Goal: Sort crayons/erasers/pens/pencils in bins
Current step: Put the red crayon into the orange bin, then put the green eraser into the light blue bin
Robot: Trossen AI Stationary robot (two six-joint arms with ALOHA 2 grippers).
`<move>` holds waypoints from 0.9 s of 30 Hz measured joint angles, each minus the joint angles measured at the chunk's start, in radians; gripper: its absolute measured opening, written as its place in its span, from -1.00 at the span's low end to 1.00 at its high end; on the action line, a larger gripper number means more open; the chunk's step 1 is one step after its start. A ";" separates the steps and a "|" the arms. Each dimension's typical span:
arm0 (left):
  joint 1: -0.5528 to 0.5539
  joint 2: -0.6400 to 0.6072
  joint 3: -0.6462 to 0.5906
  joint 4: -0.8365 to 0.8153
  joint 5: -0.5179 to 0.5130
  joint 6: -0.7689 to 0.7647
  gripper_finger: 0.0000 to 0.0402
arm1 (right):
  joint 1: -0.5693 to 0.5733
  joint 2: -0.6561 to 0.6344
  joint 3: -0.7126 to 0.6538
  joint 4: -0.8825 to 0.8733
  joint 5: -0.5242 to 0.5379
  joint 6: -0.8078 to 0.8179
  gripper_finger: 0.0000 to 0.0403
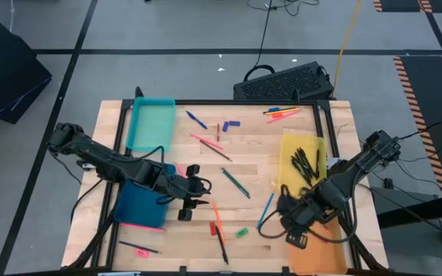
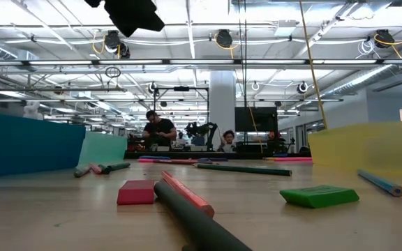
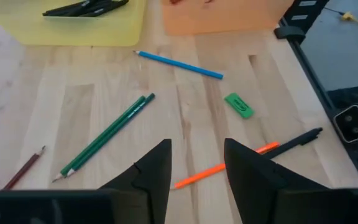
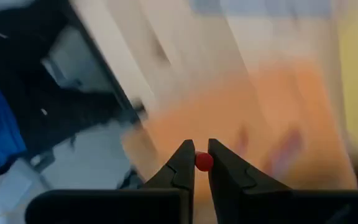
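Right gripper [image 4: 201,163] clamped on a small red crayon [image 4: 203,162], pinched between the fingertips and poised over the orange bin [image 4: 253,118]; in the high view, at that bin's far-left corner, at the bench's front right. Just behind the orange bin, yellow bin [image 1: 303,157] holding black pens [image 1: 307,162]. Beside the right gripper, a blue pencil [image 1: 265,210] on the wood.

Left gripper [image 3: 196,163] with fingers apart, holding nothing, hovering above an orange pencil [image 3: 219,167] and pointing across the bench; in the high view, just right of the dark blue bin [image 1: 140,204], near mid-bench [image 1: 194,195]. Ahead of it, two green pencils [image 3: 107,134] lying side by side, a green eraser [image 3: 238,105], a black pen [image 3: 297,140].

Teal bin [image 1: 150,123] at the back left of the bench [image 1: 259,153]. More loose sticks near the back edge: pink and orange ones [image 1: 282,113], a blue eraser [image 1: 232,123]. Near the front, a red eraser [image 2: 137,192] close to the low camera. People [image 2: 160,130] at desks far behind the bench.
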 joint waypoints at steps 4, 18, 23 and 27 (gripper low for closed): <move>-0.001 0.000 0.000 -0.001 -0.001 -0.005 -0.27 | 0.025 -0.001 -0.025 -0.145 -0.116 0.155 -0.90; -0.022 0.000 0.000 -0.010 0.001 -0.002 -0.27 | 0.086 0.000 -0.524 0.234 -0.196 0.285 -0.89; -0.021 0.000 0.000 -0.011 -0.041 -0.002 -0.27 | 0.086 0.000 -0.695 0.523 -0.195 0.291 -0.70; -0.016 0.000 0.000 -0.010 -0.118 0.000 -0.27 | 0.068 -0.001 -0.725 0.545 -0.195 0.265 -0.45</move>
